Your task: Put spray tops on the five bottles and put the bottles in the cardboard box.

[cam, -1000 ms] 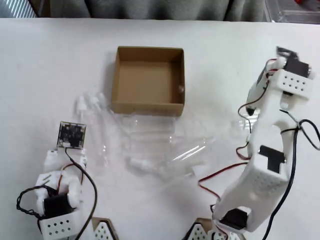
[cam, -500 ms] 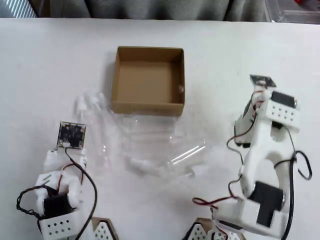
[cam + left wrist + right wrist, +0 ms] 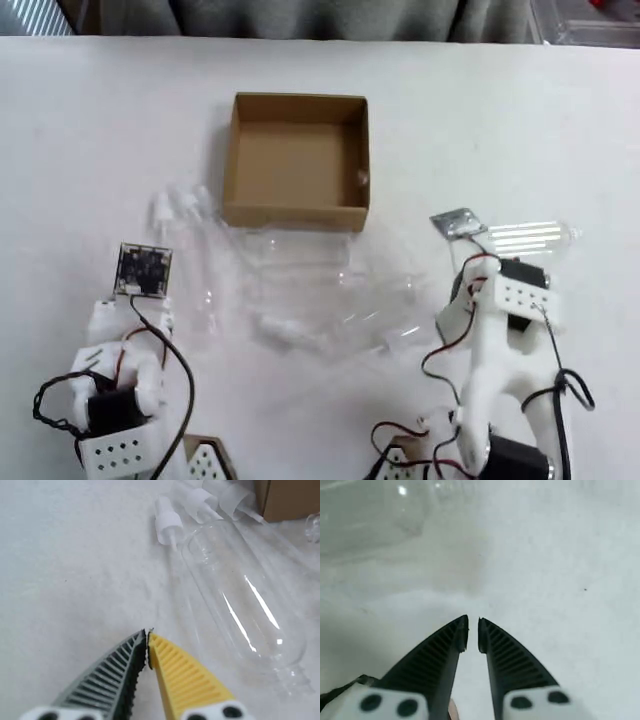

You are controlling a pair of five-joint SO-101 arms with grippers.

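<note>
The open cardboard box [image 3: 298, 160] stands at the table's middle back, with nothing visible inside. Several clear bottles [image 3: 300, 285] lie in a loose pile just in front of it, and one more bottle [image 3: 530, 238] lies apart to the right. White spray tops [image 3: 168, 524] lie beside a long clear bottle [image 3: 245, 605], a short way ahead of my left gripper [image 3: 148, 633]. That gripper is shut, with nothing in it. My right gripper [image 3: 472, 625] hangs low over bare table, its black fingers almost together around nothing. A clear bottle [image 3: 375, 520] lies just ahead of it.
The left arm [image 3: 120, 350] sits at the front left, the right arm [image 3: 495, 325] at the front right. A loose spray top [image 3: 400, 340] lies near the right arm. The box corner [image 3: 292, 497] shows beyond the spray tops. Grey curtains hang behind the table's back edge.
The right arm has drawn back from the far right beside the box toward the front edge. A clear bottle now shows where it was. The left arm has not moved.
</note>
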